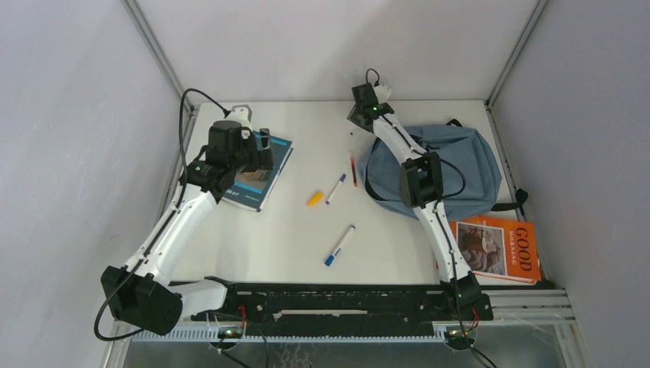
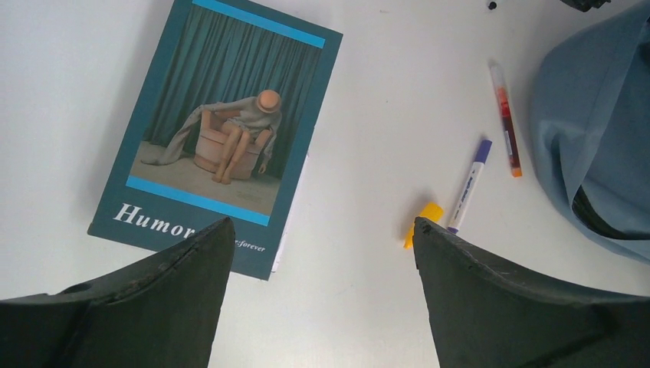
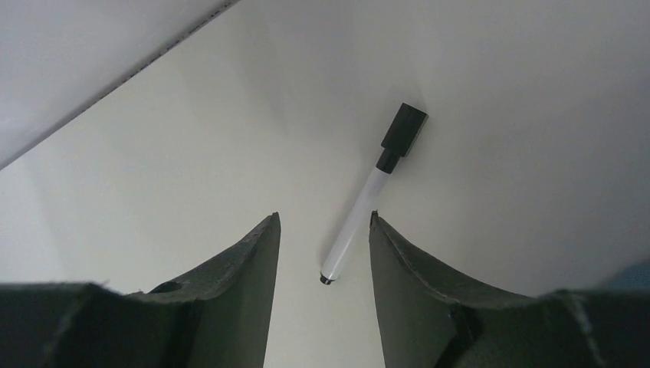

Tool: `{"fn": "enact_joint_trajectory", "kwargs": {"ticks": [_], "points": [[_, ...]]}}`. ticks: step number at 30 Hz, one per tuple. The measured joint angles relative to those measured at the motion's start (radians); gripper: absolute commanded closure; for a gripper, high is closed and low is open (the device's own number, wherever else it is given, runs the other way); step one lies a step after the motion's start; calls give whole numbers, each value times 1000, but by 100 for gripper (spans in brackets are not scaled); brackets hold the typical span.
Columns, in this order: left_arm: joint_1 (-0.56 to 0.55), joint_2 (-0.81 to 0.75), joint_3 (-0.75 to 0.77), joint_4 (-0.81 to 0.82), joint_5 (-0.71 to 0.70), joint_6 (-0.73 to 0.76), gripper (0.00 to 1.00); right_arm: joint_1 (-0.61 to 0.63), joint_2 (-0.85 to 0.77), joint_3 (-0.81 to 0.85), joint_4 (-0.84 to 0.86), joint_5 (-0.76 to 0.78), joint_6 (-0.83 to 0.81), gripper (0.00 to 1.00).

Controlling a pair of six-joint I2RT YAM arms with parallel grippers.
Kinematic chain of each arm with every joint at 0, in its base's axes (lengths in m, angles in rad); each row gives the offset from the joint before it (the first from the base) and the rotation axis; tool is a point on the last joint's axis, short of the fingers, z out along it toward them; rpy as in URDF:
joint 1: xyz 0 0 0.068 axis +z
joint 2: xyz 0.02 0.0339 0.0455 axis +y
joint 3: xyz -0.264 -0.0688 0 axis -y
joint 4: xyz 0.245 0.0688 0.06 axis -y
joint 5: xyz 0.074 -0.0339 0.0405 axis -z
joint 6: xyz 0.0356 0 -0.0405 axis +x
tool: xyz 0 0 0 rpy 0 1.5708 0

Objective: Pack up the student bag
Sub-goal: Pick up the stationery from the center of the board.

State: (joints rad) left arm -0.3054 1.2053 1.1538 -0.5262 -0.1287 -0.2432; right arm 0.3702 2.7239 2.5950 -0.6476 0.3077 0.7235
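Grey-blue soft fabric, the student bag [image 1: 460, 165] is slumping right of the left fingers [image 2: 153, 291], which are gaping wide; the right fingers [image 3: 230, 276] are standing parted over a pen [image 3: 360, 207]. Probably light, floppy: pinching its zipper edge is looking wisest.

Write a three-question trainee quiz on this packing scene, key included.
1. True or false: the orange Good Morning book lies inside the student bag.
2. Which item shows between the fingers of the right tool in its wrist view? A) black-capped marker B) teal Humor book C) purple-capped marker
3. Fill in: the left tool hovers over the table with its jaws ____.

Key: 1 false; 2 A; 3 open.
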Motion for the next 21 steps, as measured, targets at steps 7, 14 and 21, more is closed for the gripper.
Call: {"fn": "enact_joint_trajectory", "kwargs": {"ticks": [7,14,21], "points": [[0,-21,0,-18,0,19,10,-8,16,0,-48,-14,74,46],[0,-46,-8,-20,0,33,9,-18,22,0,-83,-39,148,49],[0,-50,-13,-31,0,39,9,-29,26,0,-86,-74,178,60]]}}
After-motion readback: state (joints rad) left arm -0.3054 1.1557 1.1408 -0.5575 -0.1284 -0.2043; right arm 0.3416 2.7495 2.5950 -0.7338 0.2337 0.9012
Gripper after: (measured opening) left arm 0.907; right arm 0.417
